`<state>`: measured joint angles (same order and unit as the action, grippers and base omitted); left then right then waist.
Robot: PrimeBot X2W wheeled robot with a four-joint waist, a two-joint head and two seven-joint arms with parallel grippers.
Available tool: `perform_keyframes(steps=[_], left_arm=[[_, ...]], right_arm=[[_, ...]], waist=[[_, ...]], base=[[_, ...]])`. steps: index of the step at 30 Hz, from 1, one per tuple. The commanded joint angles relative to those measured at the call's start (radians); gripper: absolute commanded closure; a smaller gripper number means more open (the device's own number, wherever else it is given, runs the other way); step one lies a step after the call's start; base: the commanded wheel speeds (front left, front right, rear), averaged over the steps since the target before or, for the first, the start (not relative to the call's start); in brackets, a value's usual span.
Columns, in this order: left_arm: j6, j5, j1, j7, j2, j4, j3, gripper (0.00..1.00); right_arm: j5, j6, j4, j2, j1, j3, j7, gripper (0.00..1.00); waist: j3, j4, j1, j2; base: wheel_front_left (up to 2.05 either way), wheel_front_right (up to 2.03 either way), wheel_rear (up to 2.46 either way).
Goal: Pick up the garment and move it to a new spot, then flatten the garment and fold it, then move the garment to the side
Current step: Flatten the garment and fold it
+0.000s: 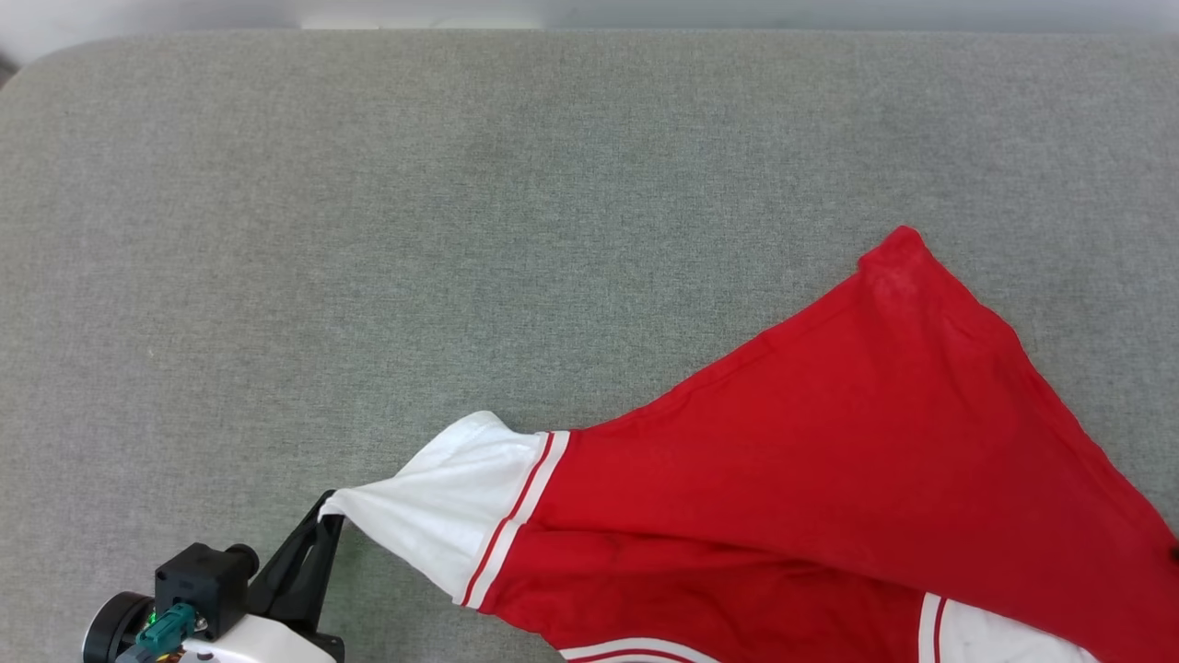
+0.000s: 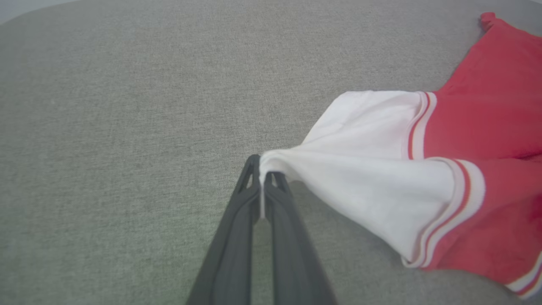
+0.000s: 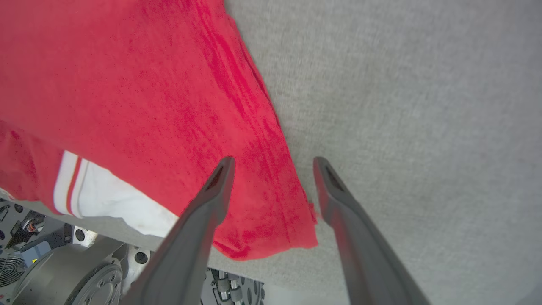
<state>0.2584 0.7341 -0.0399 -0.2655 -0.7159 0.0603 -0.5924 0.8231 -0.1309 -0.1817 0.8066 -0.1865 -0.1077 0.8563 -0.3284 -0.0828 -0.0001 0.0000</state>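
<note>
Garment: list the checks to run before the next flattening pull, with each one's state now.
1. Grip: left gripper shut on the garment at its white sleeve: ok.
2. Other arm: right gripper open above the red edge, holding nothing: ok.
3. Flatness: garment skewed and creased on the grey surface: not ok.
4. Which face is up: cannot tell.
5. Near edge fully on the surface: cannot tell.
</note>
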Motion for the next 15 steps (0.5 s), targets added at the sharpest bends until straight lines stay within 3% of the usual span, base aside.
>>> perform_keyframes(steps=[1, 8, 15], left_arm=[[0.002, -0.004, 0.005, 0.003, -0.004, 0.001, 0.001, 1.0], [-0.009, -0.017, -0.032, 0.008, 0.008, 0.003, -0.013, 1.0], [-0.019, -0.036, -0.075, 0.014, 0.016, 0.002, -0.024, 1.0]], right_arm=[[0.019, 0.0, -0.043, 0.017, 0.049, -0.04, 0.007, 0.0], [0.043, 0.0, -0.163, 0.091, 0.238, -0.098, 0.068, 0.0], [0.033, 0.0, -0.166, 0.123, 0.573, 0.078, 0.205, 0.0]], waist=[[0.002, 0.001, 0.0001, 0.0], [-0.013, -0.016, 0.0001, 0.0], [-0.056, -0.049, 0.0001, 0.0]], base=[[0.0, 0.0, 0.0], [0.0, 0.0, 0.0], [0.0, 0.0, 0.0]])
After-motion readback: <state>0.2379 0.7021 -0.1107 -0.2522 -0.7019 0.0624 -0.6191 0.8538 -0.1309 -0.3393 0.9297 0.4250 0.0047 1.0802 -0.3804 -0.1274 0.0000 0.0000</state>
